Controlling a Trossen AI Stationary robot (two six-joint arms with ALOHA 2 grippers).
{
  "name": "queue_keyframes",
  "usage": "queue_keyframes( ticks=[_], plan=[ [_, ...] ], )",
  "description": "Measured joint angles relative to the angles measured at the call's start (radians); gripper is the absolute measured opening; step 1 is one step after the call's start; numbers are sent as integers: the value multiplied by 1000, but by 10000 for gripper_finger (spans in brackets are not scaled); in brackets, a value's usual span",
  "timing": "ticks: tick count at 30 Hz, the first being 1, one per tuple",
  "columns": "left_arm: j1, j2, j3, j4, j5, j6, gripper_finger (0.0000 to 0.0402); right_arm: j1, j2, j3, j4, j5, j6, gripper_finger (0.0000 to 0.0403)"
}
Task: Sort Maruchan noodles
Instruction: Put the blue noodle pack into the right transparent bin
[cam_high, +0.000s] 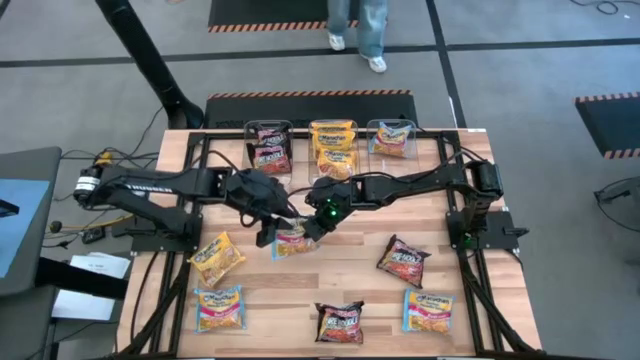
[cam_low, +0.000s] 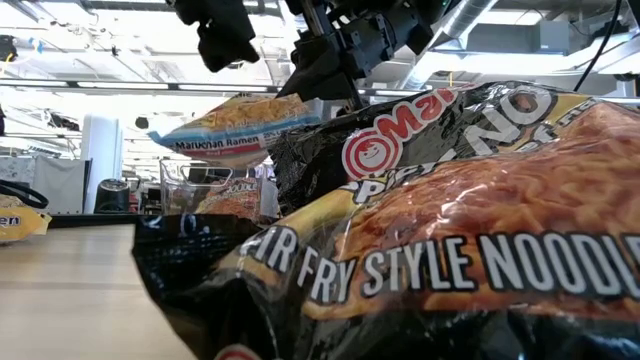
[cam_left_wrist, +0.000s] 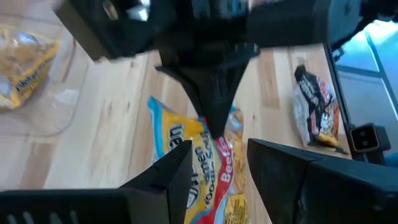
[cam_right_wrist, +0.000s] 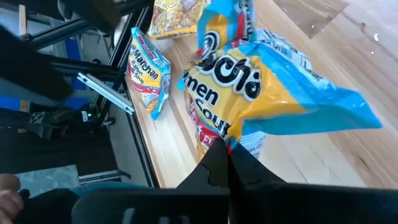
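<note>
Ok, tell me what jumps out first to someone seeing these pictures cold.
Both arms meet at the table's middle, where the right gripper pinches a blue-yellow packet lifted off the wood, the left gripper open right beside it. Behind them, three clear tubs along the far edge hold sorted packets. A dark stir-fry packet fills the low view.

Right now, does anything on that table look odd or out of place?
Yes: both grippers meet at one blue-yellow packet mid-table. The right gripper is shut on its edge, dangling it, while the left gripper is open beside it.
</note>
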Motion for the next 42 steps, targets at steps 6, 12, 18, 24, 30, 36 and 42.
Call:
queue_keyframes(
  ticks=[6,12,18,24,30,36,42],
  plan=[
    [33,-4,58,-50,0,14,142,0,-2,0,-21,1,-22,0],
    [81,-31,128,-155,-1,45,142,-12,-21,0,-40,1,-63,0],
    [132,-102,142,-203,-39,75,142,-38,-78,0,-116,28,-111,0],
    [181,-188,143,-216,-81,91,142,-91,-183,-1,-286,111,-200,0],
    [229,-256,142,-225,-116,117,141,-151,-292,2,-393,185,-296,0],
    [267,-300,142,-218,-130,124,141,-221,-388,0,-551,265,-394,0],
    [304,-307,142,-216,-156,123,141,-318,-461,0,-664,290,-503,0]
  ],
)
